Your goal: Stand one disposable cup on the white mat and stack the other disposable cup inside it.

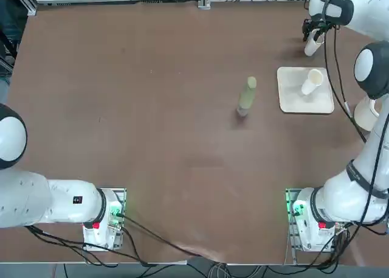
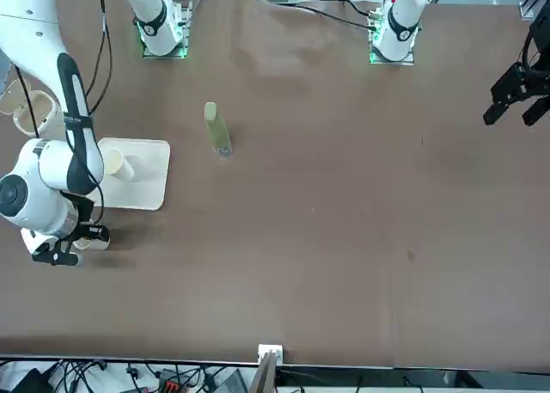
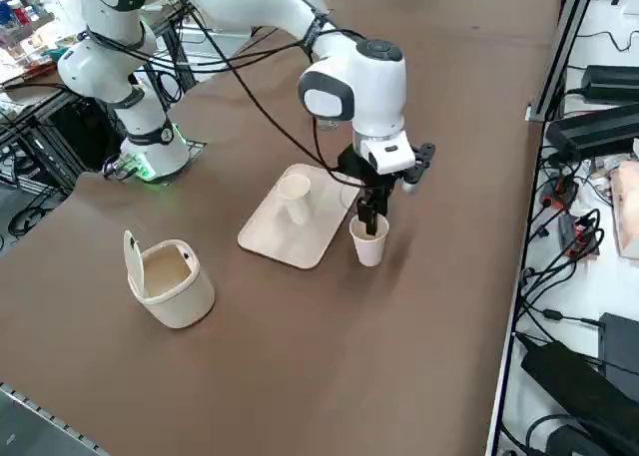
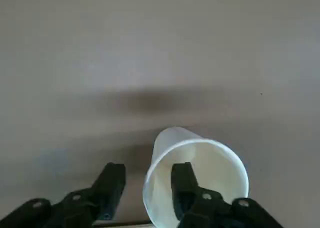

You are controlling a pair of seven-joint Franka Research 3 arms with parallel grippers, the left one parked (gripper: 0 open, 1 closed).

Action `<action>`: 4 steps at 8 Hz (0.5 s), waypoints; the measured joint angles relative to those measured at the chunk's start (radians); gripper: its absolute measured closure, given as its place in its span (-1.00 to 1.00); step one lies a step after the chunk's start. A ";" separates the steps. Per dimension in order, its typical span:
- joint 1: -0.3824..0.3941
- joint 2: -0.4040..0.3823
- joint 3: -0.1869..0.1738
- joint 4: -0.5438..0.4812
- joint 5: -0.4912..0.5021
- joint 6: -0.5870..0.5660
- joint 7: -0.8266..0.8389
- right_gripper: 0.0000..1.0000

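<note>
Straddling the second disposable cup's [image 4: 195, 180] rim just off the white mat's [image 1: 290, 101] far edge, our right gripper [image 4: 147, 188] looks half-closed, seemingly not yet pinching; one cup [image 1: 312, 81] already stands on the mat. Squeezing could crumple or tip it.

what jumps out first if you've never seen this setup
The right gripper straddles the rim of a disposable cup standing on the bare table just beyond the white mat, one finger inside, one outside. A second cup already stands on the mat. A green bottle stands mid-table.
</note>
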 joint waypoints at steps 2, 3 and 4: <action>-0.001 -0.001 -0.001 0.012 0.000 0.000 0.000 0.76; -0.002 -0.005 -0.001 0.019 0.000 -0.004 0.000 0.92; -0.002 -0.013 -0.002 0.026 0.000 -0.018 0.000 0.96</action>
